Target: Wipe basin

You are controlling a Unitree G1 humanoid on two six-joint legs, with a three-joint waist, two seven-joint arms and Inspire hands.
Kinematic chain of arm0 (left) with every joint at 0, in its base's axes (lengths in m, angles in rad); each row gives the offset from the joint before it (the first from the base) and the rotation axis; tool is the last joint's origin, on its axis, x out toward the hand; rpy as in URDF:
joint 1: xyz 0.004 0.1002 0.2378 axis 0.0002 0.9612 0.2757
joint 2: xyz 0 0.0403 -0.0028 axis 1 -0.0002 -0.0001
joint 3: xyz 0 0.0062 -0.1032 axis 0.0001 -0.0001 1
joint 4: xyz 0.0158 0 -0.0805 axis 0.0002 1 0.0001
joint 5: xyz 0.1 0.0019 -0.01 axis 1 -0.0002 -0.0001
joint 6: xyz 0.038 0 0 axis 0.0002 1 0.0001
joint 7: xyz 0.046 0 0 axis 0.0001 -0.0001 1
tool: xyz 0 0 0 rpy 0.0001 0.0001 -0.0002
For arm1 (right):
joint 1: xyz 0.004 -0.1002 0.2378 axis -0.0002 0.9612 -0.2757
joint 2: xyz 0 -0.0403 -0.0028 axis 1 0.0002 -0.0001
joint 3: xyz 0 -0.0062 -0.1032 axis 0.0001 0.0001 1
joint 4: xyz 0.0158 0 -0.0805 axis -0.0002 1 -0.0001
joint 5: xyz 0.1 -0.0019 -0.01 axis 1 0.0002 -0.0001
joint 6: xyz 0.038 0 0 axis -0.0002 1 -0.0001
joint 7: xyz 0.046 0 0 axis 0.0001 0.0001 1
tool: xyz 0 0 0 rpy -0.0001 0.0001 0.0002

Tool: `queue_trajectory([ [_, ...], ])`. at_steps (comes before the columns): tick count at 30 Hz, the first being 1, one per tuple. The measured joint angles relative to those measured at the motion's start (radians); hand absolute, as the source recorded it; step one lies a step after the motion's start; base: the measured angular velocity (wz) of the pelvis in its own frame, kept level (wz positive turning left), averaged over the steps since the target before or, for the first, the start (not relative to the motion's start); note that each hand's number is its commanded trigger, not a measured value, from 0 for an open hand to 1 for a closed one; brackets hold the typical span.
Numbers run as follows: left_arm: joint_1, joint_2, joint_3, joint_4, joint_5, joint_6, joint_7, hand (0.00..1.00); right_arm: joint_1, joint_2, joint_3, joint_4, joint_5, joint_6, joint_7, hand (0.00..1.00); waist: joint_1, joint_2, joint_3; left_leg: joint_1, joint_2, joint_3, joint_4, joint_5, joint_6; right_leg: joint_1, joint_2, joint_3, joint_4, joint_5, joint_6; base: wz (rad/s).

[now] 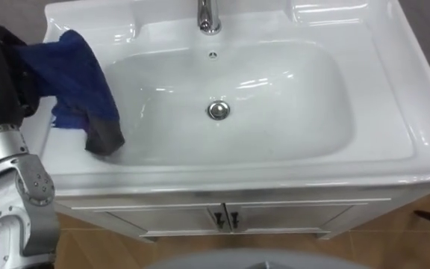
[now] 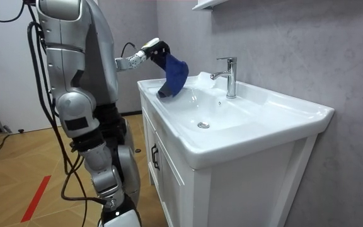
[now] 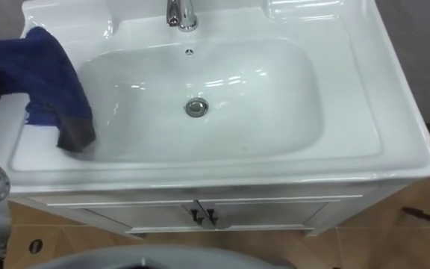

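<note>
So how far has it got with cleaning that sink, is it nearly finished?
It looks like an early stage. Done: the left hand has the blue cloth gripped. In hand: the cloth hangs over the left rim of the basin, its lower end at the bowl's edge. Left: the bowl around the drain and the right side; nothing shows whether those have been wiped.
</note>
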Motion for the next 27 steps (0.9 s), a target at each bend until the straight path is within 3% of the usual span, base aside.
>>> queue_trajectory([
  [5,0.027,-0.004,0.000,0.000,0.001,0.001,0.001,1.00,-0.005,0.000,-0.003,-0.005,0.000,0.000,-0.007,0.00,0.002,-0.002,-0.0018,0.000,0.000,0.001,-0.007,0.000,0.000,0.001,0.000,-0.001,-0.001,0.000,0.000,0.00],
  [11,0.067,-0.028,0.000,0.025,0.002,0.009,0.002,1.00,-0.001,0.001,-0.009,-0.004,0.003,0.000,-0.037,0.00,0.016,0.003,-0.0051,0.000,0.000,0.000,-0.007,0.000,0.000,0.002,0.001,-0.013,-0.008,-0.001,0.001,0.03],
  [19,0.077,-0.042,0.000,0.133,-0.001,0.055,0.002,1.00,0.000,0.001,-0.008,-0.031,0.002,0.023,-0.042,0.00,0.053,-0.001,-0.0070,0.001,0.000,0.000,-0.007,0.000,0.000,0.007,0.001,-0.017,-0.015,0.000,0.001,0.00],
  [27,0.109,-0.044,0.002,0.270,-0.003,0.060,0.006,1.00,0.003,0.000,-0.008,-0.041,0.055,0.024,-0.041,0.00,0.054,-0.002,-0.0067,0.005,-0.001,0.001,-0.005,0.000,0.000,0.018,0.000,-0.019,-0.019,-0.001,0.001,0.01],
])
